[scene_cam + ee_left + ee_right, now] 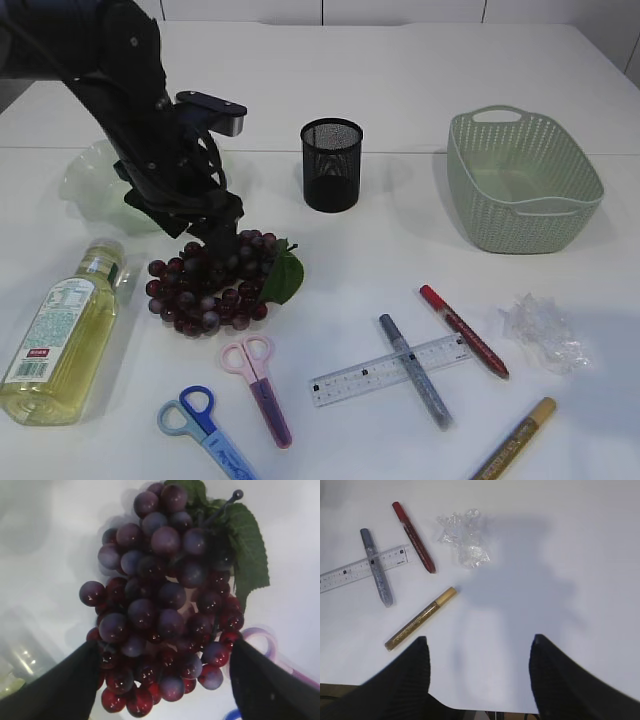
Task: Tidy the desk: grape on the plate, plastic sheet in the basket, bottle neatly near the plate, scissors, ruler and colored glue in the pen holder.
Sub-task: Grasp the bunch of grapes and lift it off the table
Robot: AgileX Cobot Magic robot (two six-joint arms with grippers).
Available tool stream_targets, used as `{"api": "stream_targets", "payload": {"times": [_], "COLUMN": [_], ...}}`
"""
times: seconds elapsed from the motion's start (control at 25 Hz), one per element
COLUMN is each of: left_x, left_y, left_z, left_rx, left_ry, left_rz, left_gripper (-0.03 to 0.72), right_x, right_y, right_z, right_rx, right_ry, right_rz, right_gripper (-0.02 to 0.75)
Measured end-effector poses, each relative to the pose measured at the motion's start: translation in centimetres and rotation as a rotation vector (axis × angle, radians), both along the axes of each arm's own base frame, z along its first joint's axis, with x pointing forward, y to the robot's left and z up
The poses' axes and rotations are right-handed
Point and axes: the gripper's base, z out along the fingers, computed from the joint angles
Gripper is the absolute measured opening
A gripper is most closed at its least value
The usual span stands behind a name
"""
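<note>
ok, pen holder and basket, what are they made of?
Pen holder: looks like black wire mesh, probably metal; the table shows through its fine grid. Basket: likely moulded plastic, matte pale green, with a regular perforated weave pattern and smooth rim.

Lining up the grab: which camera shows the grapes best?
The left wrist view: the grapes fill the frame between the open left claw fingers. The exterior view shows the bunch partly hidden by the arm. The right wrist view shows none.

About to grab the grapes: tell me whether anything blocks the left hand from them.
Nothing visible does. The left hand stands open above the grape bunch, with nothing between.
</note>
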Motion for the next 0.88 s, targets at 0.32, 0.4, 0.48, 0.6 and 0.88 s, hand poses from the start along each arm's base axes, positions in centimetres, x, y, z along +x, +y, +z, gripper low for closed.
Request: {"api": "stream_targets", "payload": {"times": [0.32,0.4,0.48,0.6,0.88], "left_x": [0.9,1.1,1.3,1.5,1.8], "left_y": [-0.1,-0.1,-0.1,-0.2,-0.3], "left_z": [-2.0,-2.2,-2.5,-3.4,-6.0], "left_rx": [0.027,0.032,0.033,0.037,0.059], "left_ry": [-0.032,-0.045,-0.051,-0.042,-0.004], "left_rz": [-0.015,-0.019,-0.020,-0.021,-0.024], "left_gripper": [0.594,0.594,0.594,0.594,0.591], "right_x": [0.0,0.0,0.0,0.0,0.1], "right_y": [0.2,0.2,0.2,0.2,0.3], "right_z": [0.0,0.0,0.0,0.1,0.1], "right_rx": [0.026,0.028,0.030,0.030,0.032], "right_ry": [-0.002,-0.002,-0.002,-0.006,-0.015], "right_rz": [0.002,0.003,0.003,0.003,0.002], "right_gripper": [0.491,0.491,0.491,0.491,0.491]}}
